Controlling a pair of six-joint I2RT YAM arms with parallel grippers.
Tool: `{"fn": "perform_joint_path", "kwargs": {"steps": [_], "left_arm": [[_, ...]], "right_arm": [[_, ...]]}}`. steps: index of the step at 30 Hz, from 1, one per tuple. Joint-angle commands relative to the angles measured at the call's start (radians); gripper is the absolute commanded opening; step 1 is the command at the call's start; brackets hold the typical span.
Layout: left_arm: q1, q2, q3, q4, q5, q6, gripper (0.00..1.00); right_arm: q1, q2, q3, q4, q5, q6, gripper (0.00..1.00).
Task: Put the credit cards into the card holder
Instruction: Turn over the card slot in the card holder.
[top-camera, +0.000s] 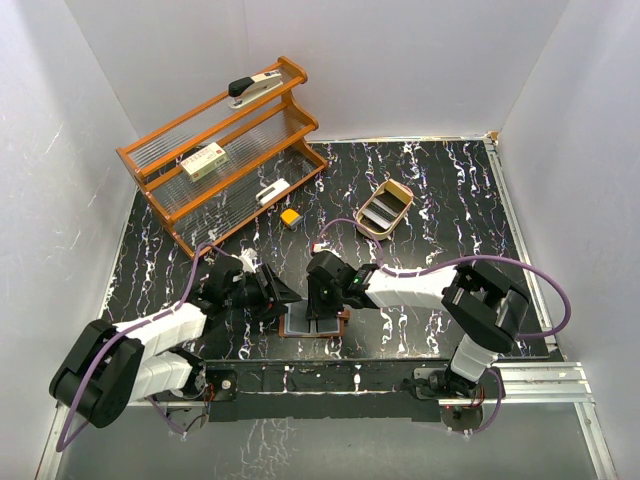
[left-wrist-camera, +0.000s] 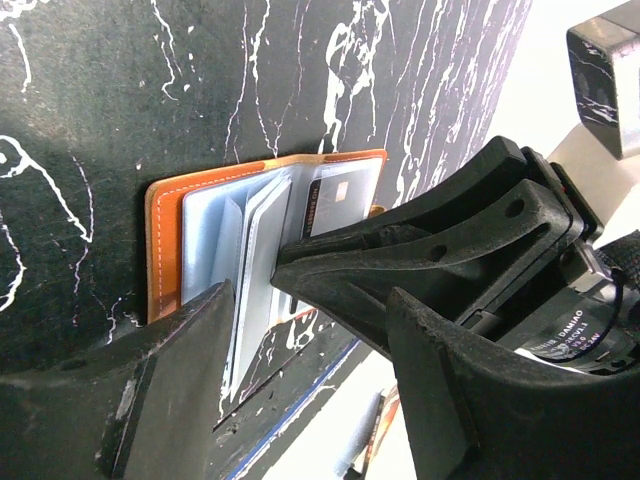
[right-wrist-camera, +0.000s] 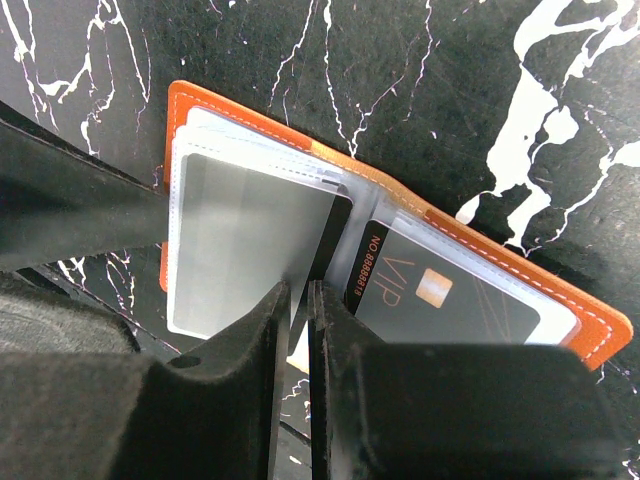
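black fingers of the right gripper (right-wrist-camera: 303, 300) are pinched on a silvery credit card (right-wrist-camera: 250, 250), seemingly to be slid into the card holder (right-wrist-camera: 590, 325), which is laid open on the table (right-wrist-camera: 450, 80) and apparently steadied by the spread left gripper (left-wrist-camera: 308, 300).

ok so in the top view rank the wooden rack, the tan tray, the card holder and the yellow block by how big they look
1. wooden rack, by far the largest
2. tan tray and card holder: about alike; the card holder is partly covered, so no ranking between them
3. yellow block, smallest
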Motion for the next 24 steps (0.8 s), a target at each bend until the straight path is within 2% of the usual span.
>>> {"fn": "perform_joint_path", "kwargs": {"steps": [1, 6, 13, 24], "left_arm": [[0.005, -0.024, 0.002, 0.038, 0.047, -0.027, 0.60], [0.005, -0.038, 0.013, 0.039, 0.056, -0.041, 0.60], [0.003, -0.052, 0.015, 0.075, 0.079, -0.084, 0.60], [-0.014, -0.056, 0.017, 0.076, 0.080, -0.102, 0.60]], "right_arm": [[0.005, 0.004, -0.013, 0.022, 0.010, -0.013, 0.12], [0.006, 0.001, -0.016, 0.031, 0.002, -0.015, 0.12], [0.006, -0.008, -0.021, 0.050, 0.002, -0.029, 0.20], [0.005, -0.085, -0.088, 0.118, 0.053, -0.048, 0.24]]}}
